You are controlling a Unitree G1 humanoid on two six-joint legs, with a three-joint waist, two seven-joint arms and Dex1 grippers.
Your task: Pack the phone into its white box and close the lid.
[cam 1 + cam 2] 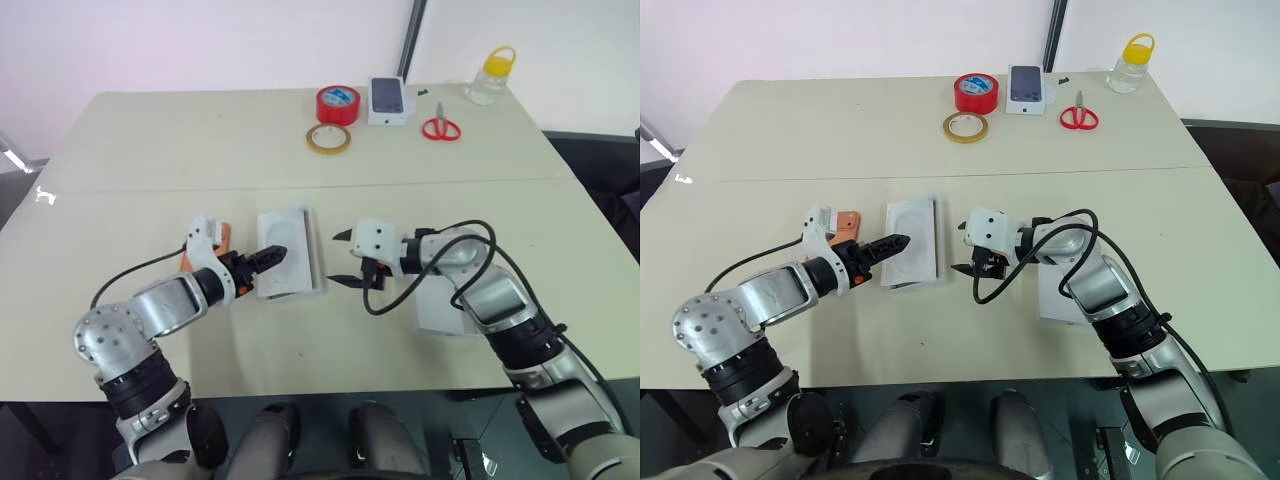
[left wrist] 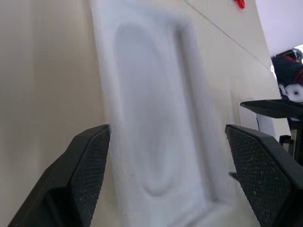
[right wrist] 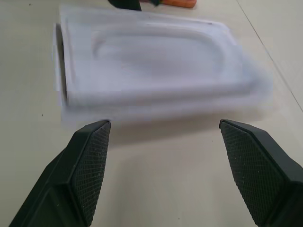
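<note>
Head view: white box (image 1: 288, 252) between both end effectors

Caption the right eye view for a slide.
Both open grippers, left and right, flank the white box; the phone lies beside it.

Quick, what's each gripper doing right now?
Left gripper: open, holding nothing, at the white box.
Right gripper: open, empty.

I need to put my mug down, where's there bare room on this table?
Bare: the broad stretch left of the red tape roll, and the near edge below the white box. Crowded: the far edge by the scissors, and around the box.
</note>
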